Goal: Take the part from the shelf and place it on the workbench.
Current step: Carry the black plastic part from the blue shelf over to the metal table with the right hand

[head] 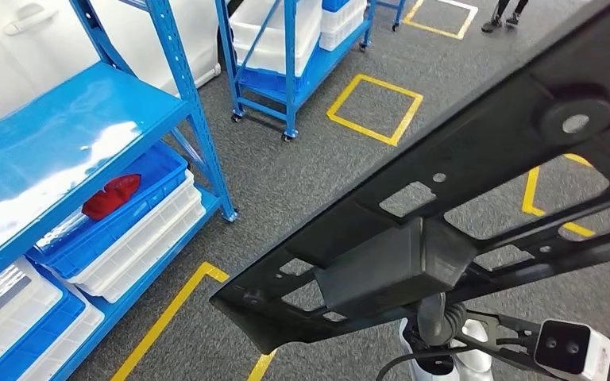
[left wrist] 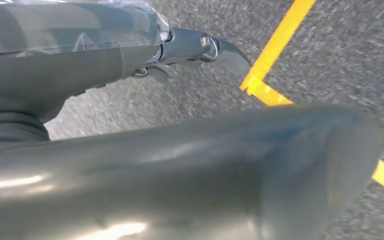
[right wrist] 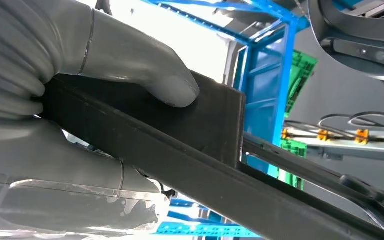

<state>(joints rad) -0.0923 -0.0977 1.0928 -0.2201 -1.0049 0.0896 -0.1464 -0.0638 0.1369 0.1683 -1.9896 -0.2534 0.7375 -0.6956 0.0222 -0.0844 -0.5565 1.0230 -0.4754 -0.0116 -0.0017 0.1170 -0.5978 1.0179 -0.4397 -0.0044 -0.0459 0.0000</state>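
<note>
One part: the black part [head: 445, 198], a long flat frame with cut-outs and a boxy block at mid-length, is off the shelf and held in the air, crossing the head view on a slant above the grey floor [head: 302, 167].
Shelf: the blue shelf [head: 71, 127] stands to the robot's left; its top board shines bare, and blue and white bins [head: 127, 230] sit on the lower levels, one with a red thing [head: 113, 196] in it.
Workbench: not identifiable in these views, so the carry is judged far from done.
Step in hand: transport. To do it well, keep the long frame level and close to the body, turn slowly so its far end swings wide of the shelf posts, and keep the grip firm on the block, since the overhang will lever against the fingers.
Right hand [right wrist: 80, 125]: closed on the part's block; the thumb [right wrist: 145, 70] presses one flat face while the fingers [right wrist: 55, 155] wrap the opposite side, clamping it between them.
Left hand [left wrist: 180, 165]: hangs over the floor beside a yellow line [left wrist: 275, 47]; nothing is in it, and how far its fingers are spread cannot be told from the blurred close view.
</note>
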